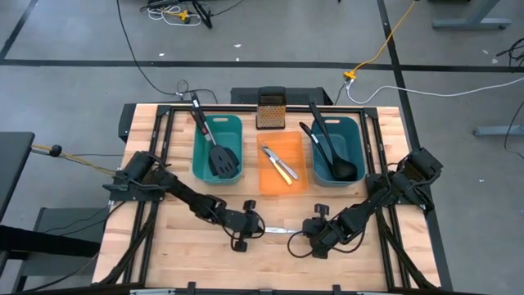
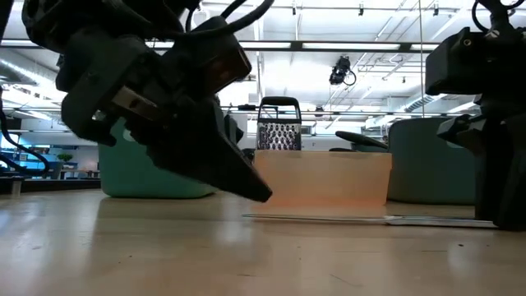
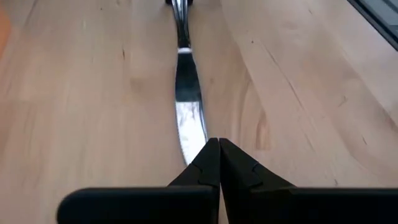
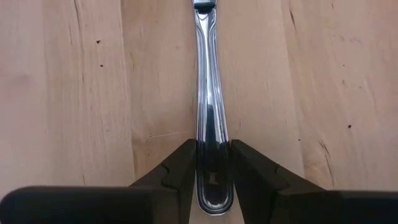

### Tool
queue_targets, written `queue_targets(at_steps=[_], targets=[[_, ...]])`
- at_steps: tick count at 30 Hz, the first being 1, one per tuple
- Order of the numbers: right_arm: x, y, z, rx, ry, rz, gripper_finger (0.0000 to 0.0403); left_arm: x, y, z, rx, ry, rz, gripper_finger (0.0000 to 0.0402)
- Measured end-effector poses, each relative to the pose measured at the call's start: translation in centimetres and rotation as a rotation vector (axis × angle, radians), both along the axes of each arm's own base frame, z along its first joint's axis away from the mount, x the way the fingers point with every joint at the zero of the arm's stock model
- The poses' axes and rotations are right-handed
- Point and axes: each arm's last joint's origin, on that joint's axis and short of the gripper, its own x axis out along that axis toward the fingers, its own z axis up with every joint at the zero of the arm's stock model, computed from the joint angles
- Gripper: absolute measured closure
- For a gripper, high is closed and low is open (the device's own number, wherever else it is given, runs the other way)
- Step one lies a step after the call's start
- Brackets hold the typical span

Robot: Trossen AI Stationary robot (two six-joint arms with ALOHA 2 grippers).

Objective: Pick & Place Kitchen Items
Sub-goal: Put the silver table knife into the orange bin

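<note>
A slim silver knife (image 1: 278, 232) lies flat on the wooden table near its front edge, between my two grippers. My left gripper (image 1: 257, 226) is shut, with its fingertips at the blade's tip (image 3: 191, 146). My right gripper (image 1: 304, 233) is part open around the knife's handle end (image 4: 210, 155). Two black slotted spatulas (image 1: 219, 156) lie in the left teal bin. Two black ladles (image 1: 332, 156) lie in the right teal bin. Two knives, one yellow-handled (image 1: 280, 164), lie in the orange bin. My left gripper's shut fingertips (image 3: 217, 155) stand over the blade's tip, pointing along the knife from the table's left. I cannot tell whether they touch it. My right gripper pinches the two long sides of the handle near its free end (image 4: 211, 146) between its two fingers (image 4: 183, 165). The fingers lie along the knife, coming from the table's right, slanting down. The knife lies flat on the table.
The left teal bin (image 1: 199, 143), the orange bin (image 1: 268, 176) and the right teal bin (image 1: 358, 139) stand in a row at the table's middle. The upright metal box grater (image 1: 270, 109) stands behind them. Bare wood lies around the knife.
</note>
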Motion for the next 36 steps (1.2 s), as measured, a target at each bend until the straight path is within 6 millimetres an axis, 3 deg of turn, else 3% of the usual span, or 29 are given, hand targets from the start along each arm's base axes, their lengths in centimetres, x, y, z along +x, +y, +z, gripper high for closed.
queue_targets(at_steps=[28,36], targets=[[0.0,0.2,0.0,0.007,-0.009,0.001,0.0298,-0.4,0.5,-0.7,0.008,0.071,0.089,0.0398],[-0.1,0.1,0.3,0.026,-0.003,0.007,0.0271,0.3,1.4,-2.9,-0.064,0.126,0.118,0.0398]])
